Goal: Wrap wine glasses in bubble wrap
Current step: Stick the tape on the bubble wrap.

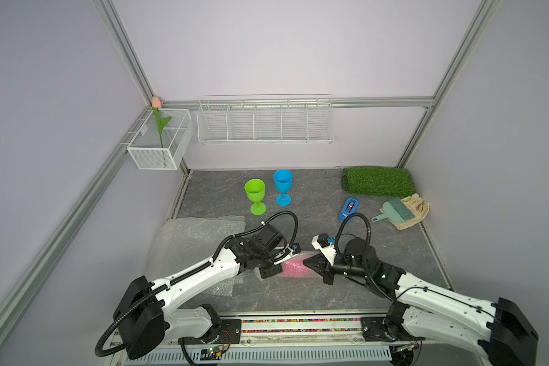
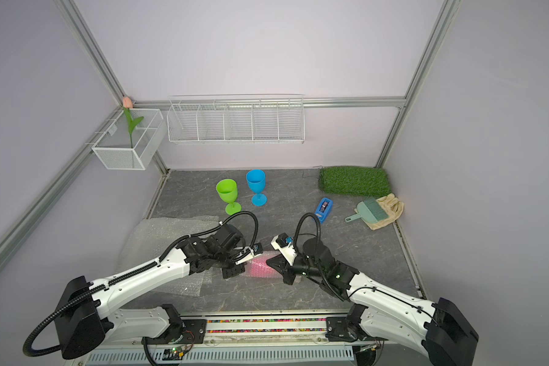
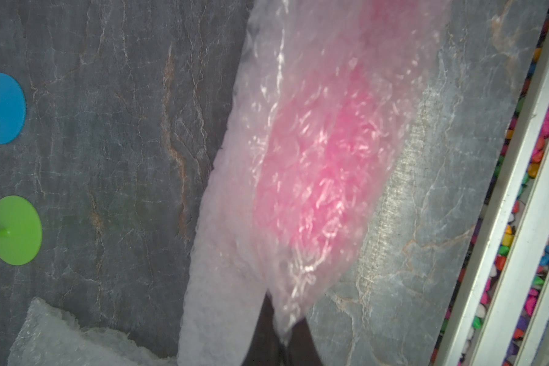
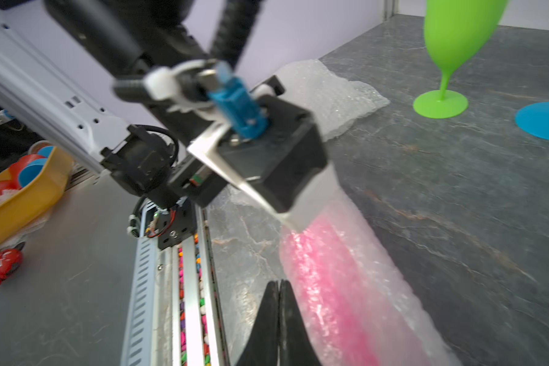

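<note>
Left gripper (image 3: 283,334) pinches the bubble wrap (image 3: 232,228) rolled round the pink goblet (image 3: 314,177); right gripper (image 4: 279,286), closed empty, should press it snug.

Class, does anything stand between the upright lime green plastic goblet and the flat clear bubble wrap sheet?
Nothing visible does. Only bare grey tabletop separates the lime green plastic goblet from the clear bubble wrap sheet, whose near corner lies close to the foot.

Green goblet (image 1: 255,190), blue goblet (image 1: 282,183), pink goblet (image 1: 293,267), whitish bubble wrap (image 1: 200,234)
</note>
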Controlling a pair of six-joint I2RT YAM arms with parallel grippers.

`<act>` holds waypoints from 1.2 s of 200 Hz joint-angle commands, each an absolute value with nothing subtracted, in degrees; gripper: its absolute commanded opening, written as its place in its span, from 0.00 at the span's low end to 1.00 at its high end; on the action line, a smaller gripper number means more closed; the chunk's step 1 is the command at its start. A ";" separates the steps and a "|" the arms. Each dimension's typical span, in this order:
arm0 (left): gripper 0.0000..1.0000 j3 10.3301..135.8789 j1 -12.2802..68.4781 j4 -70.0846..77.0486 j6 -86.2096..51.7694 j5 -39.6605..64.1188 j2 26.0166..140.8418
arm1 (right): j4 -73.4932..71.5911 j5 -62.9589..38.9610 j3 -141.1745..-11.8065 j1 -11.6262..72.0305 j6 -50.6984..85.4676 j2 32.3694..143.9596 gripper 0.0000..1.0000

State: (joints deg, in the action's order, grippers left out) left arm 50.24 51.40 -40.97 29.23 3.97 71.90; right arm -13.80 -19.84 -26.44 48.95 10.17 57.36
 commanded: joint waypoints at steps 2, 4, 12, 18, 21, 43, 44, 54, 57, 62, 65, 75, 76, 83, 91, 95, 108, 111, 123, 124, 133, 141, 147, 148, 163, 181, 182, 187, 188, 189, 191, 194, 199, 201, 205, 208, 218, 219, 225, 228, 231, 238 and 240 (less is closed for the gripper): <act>0.00 49.66 51.71 -40.73 30.15 5.09 70.93 | -20.59 -20.31 -26.47 46.45 8.36 60.36 0.07; 0.00 49.59 51.75 -40.72 30.19 5.14 70.93 | -20.68 -20.44 -26.70 46.31 8.24 60.66 0.07; 0.00 49.57 51.70 -40.70 30.23 5.23 71.06 | -20.91 -21.01 -27.38 45.89 7.92 61.74 0.07; 0.00 49.57 51.69 -40.78 30.18 5.27 71.23 | -21.04 -21.58 -27.87 45.57 7.69 62.53 0.07; 0.00 49.57 51.74 -40.80 30.23 5.25 71.27 | -21.05 -21.85 -28.08 45.46 7.61 62.88 0.07; 0.00 49.66 51.97 -41.29 30.47 5.06 72.13 | -20.77 -23.48 -29.90 44.53 7.11 65.54 0.07; 0.00 49.66 52.00 -41.30 30.49 4.99 72.19 | -20.76 -23.65 -29.98 44.46 7.11 65.64 0.07; 0.00 49.67 52.16 -41.47 30.54 4.79 72.62 | -20.21 -24.61 -30.87 44.02 6.94 66.84 0.07; 0.00 49.66 52.23 -41.53 30.58 4.71 72.72 | -20.03 -24.72 -31.16 43.94 6.93 67.14 0.07; 0.00 49.66 52.40 -41.61 30.58 4.51 72.90 | -19.68 -25.12 -31.55 43.71 6.98 67.67 0.07; 0.00 49.70 52.47 -41.68 30.55 4.33 73.01 | -19.42 -25.40 -31.84 43.63 6.98 67.94 0.07; 0.00 49.75 52.78 -41.83 30.67 3.84 73.36 | -18.77 -26.01 -32.39 43.21 7.01 68.65 0.07; 0.00 49.75 52.76 -41.83 30.67 3.81 73.38 | -18.66 -26.01 -32.41 43.18 7.02 68.74 0.07; 0.00 49.68 52.90 -41.97 30.61 3.50 73.42 | -17.73 -25.81 -32.81 43.07 7.06 69.22 0.07; 0.00 49.66 53.04 -42.02 30.67 3.33 73.48 | -16.41 -25.16 -33.24 42.77 7.09 69.80 0.07; 0.00 49.59 53.14 -42.01 30.62 3.34 73.44 | -15.87 -24.88 -33.30 42.62 7.04 70.04 0.07; 0.00 49.49 53.27 -42.01 30.57 3.12 73.39 | -13.70 -23.64 -33.81 42.02 7.12 70.79 0.07; 0.00 49.49 53.27 -42.01 30.54 3.04 73.39 | -13.34 -23.44 -33.85 41.90 7.18 71.02 0.07; 0.00 49.48 53.45 -42.10 30.57 2.81 73.30 | -11.29 -22.22 -34.35 41.36 7.59 71.88 0.07; 0.00 49.48 53.44 -42.10 30.62 2.81 73.26 | -11.10 -22.09 -34.40 41.29 7.66 71.93 0.07; 0.00 49.53 53.67 -42.21 30.48 2.64 73.22 | -8.96 -20.93 -35.09 40.91 7.85 72.77 0.07; 0.00 49.41 53.84 -42.26 30.37 2.52 73.11 | -6.91 -20.19 -35.77 40.61 7.98 73.70 0.07; 0.00 49.33 54.02 -42.28 30.27 2.44 73.08 | -5.43 -19.72 -36.42 40.34 8.21 74.50 0.07; 0.00 49.32 54.04 -42.28 30.21 2.45 73.06 | -5.22 -19.66 -36.45 40.30 8.23 74.60 0.07; 0.00 49.11 54.79 -42.41 30.02 1.99 73.20 | -1.80 -19.33 -37.88 39.62 8.80 76.77 0.07; 0.00 49.18 56.03 -43.27 29.23 0.74 74.18 | 2.11 -19.38 -39.57 39.15 9.82 79.32 0.07; 0.00 49.16 56.14 -43.34 29.20 0.63 74.27 | 2.33 -19.40 -39.69 39.18 9.83 79.52 0.07; 0.00 49.15 56.37 -43.69 28.90 0.27 74.52 | 3.39 -19.43 -40.05 39.20 10.16 80.09 0.07; 0.00 49.14 56.44 -43.73 28.86 0.18 74.61 | 3.58 -19.47 -40.06 39.20 10.18 80.17 0.07; 0.00 49.18 56.52 -43.79 28.80 0.13 74.70 | 3.72 -19.45 -40.11 39.20 10.27 80.29 0.07; 0.00 49.12 56.58 -43.91 28.69 0.03 74.82 | 4.05 -19.43 -40.22 39.18 10.39 80.59 0.07; 0.00 49.10 56.75 -44.05 28.53 -0.11 75.00 | 4.53 -19.40 -40.37 39.11 10.68 80.98 0.07; 0.00 48.99 56.99 -44.27 28.22 -0.35 75.20 | 5.32 -19.19 -40.55 39.10 11.06 81.55 0.07; 0.00 49.01 57.07 -44.33 28.11 -0.42 75.29 | 5.70 -19.06 -40.59 39.06 11.20 81.78 0.07; 0.00 48.84 57.28 -44.40 27.90 -0.67 75.40 | 6.42 -18.86 -40.73 39.03 11.49 82.30 0.07; 0.00 48.74 57.42 -44.46 27.75 -0.85 75.49 | 6.93 -18.61 -40.82 39.10 11.70 82.66 0.07; 0.00 48.51 57.88 -44.43 27.28 -1.35 75.56 | 8.78 -17.49 -41.38 39.05 12.26 83.86 0.07; 0.00 48.51 57.90 -44.45 27.22 -1.33 75.57 | 9.00 -17.40 -41.43 39.04 12.28 84.03 0.07; 0.00 48.45 58.11 -44.47 26.97 -1.48 75.52 | 10.24 -16.35 -41.71 39.04 12.47 84.67 0.07; 0.00 48.40 58.17 -44.41 26.90 -1.54 75.52 | 11.00 -15.67 -41.90 39.10 12.54 84.91 0.07; 0.00 48.34 58.18 -44.39 26.80 -1.58 75.50 | 11.65 -14.99 -42.11 39.04 12.65 85.18 0.07; 0.00 48.23 58.35 -44.23 26.51 -1.58 75.37 | 13.08 -13.10 -42.56 39.03 12.86 85.63 0.07; 0.00 48.23 58.36 -44.21 26.47 -1.54 75.31 | 13.51 -12.57 -42.68 39.03 12.86 85.70 0.07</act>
